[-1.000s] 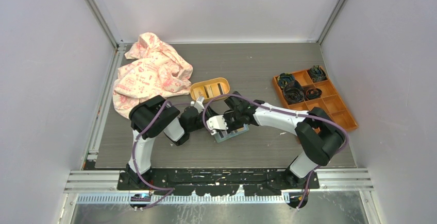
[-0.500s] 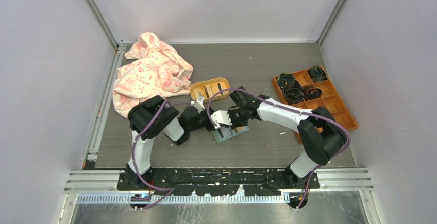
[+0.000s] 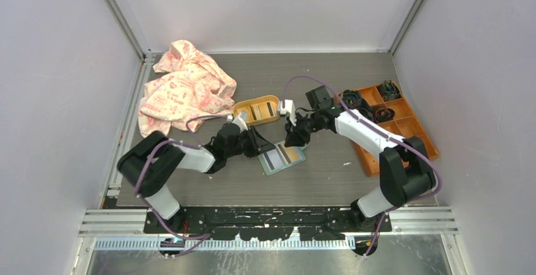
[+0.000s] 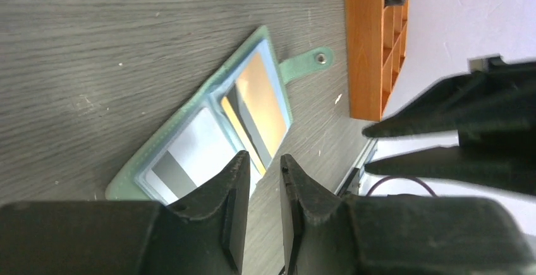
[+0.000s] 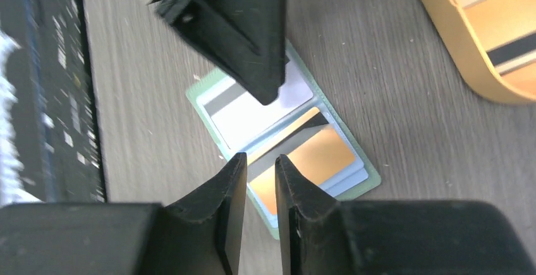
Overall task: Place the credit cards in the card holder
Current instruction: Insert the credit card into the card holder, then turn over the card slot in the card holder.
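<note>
Holder (image 4: pixel 302 66) lies open, flat on table centre, between both grippers. White striped card (image 4: pixel 193 145) in one side, gold card (image 4: pixel 264 95) in other. More cards (image 3: pixel 259 110) in yellow tray (image 3: pixel 240 107) behind. Left gripper (image 3: pixel 258 149) at holder's left edge, fingers nearly closed, empty. Right gripper (image 3: pixel 292 141) above holder's far edge, narrow gap, empty.

Left arm (image 3: pixel 189 157) sits low, elbow out toward left edge, forearm reaching to mid-worktop. Left gripper (image 3: pixel 256 146) jaws a slit apart, nothing between. Right arm (image 3: pixel 366 133) arches in from near-right corner; right gripper (image 3: pixel 292 138) tilts down at centre, same narrow slit, empty.
</note>
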Robot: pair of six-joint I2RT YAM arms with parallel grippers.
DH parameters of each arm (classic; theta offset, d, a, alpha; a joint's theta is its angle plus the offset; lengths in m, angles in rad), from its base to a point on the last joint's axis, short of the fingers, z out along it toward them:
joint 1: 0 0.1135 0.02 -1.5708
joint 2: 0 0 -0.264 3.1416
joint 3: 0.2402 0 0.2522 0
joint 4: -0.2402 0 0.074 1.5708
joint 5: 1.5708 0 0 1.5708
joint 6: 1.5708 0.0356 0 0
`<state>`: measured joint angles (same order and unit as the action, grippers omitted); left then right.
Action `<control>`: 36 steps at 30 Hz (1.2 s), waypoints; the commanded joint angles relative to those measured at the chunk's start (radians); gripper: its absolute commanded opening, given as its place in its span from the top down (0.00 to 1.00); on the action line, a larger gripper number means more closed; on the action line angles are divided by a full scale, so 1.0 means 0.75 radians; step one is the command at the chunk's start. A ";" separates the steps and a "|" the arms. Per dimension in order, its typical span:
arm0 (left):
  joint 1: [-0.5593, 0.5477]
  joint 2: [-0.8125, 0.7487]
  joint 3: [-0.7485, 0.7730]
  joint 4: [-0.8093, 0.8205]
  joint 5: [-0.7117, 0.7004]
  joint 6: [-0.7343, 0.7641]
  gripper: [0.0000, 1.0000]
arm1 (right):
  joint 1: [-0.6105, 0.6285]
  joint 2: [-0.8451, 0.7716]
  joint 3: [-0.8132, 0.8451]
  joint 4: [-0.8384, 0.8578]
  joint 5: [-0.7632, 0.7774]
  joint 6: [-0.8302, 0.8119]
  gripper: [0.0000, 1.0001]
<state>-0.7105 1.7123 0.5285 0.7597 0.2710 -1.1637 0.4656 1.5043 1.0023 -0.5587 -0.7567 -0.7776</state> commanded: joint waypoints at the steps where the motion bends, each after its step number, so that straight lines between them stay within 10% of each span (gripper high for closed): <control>1: 0.010 -0.278 0.015 -0.334 -0.105 0.283 0.75 | -0.101 0.035 0.102 0.146 -0.240 0.638 0.70; 7: 0.011 -0.728 0.013 -0.694 -0.266 0.595 0.72 | -0.148 0.102 0.069 0.057 -0.238 0.839 0.60; 14: 0.028 -1.154 -0.251 -0.601 -0.434 0.650 0.18 | -0.185 0.240 0.096 -0.003 -0.170 0.897 0.56; 36: 0.031 -0.884 -0.490 -0.082 -0.140 0.286 0.33 | -0.184 0.503 0.243 -0.165 0.091 0.874 0.54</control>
<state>-0.6914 1.0096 0.1444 0.5674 0.1341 -0.9234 0.3298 1.8675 1.1427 -0.6476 -0.6884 -0.1211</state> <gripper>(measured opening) 0.683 0.456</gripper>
